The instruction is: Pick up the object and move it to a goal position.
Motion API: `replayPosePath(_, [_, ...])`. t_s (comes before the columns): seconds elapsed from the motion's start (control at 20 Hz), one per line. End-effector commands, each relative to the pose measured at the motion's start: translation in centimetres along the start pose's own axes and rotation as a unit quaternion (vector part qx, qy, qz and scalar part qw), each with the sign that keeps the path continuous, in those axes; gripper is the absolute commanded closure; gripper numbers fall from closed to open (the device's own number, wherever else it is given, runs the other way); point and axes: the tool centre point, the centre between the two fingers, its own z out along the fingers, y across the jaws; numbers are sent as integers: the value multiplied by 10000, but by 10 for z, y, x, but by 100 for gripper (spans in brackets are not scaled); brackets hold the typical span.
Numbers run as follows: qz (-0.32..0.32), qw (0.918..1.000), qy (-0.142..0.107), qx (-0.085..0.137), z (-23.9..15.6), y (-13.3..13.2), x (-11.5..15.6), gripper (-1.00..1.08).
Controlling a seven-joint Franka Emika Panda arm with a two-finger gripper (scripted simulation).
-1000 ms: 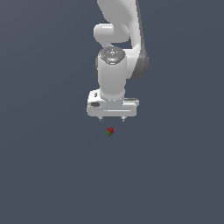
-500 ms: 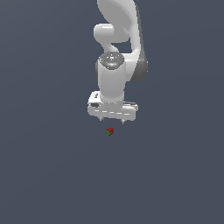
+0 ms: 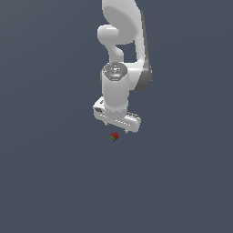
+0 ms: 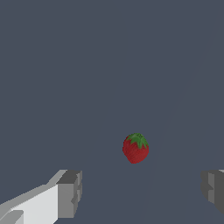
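Approach step, nothing grasped yet. Claw hangs above the surface, fingers spread wide and empty; the wrist view shows 2 pads well apart. The strawberry-like object lies on the surface just below the claw, lining up between the fingers. Next move likely: descend straight, centre over it, then close gently since it's tiny.

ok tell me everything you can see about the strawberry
The strawberry is a tiny roundish red fruit with a bumpy-looking skin and a green leafy cap on one end. It lies alone on the plain dark grey surface, free of any grip. The white gripper hovers just above it, its grey fingers spread wide to either side, and nothing touches it.
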Motion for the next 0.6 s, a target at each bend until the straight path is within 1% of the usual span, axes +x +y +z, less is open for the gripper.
replayPosePath(0.0, [375, 9993, -11, 3, 7, 1, -1, -92])
replayPosePath(0.25, [1107, 9938, -28, 0, 20, 3, -3, -92])
replayPosePath(0.4, [1545, 9880, -34, -5, 28, 5, -5, -92])
replayPosePath(0.55, [1980, 9802, -37, -14, 36, 7, -6, -92])
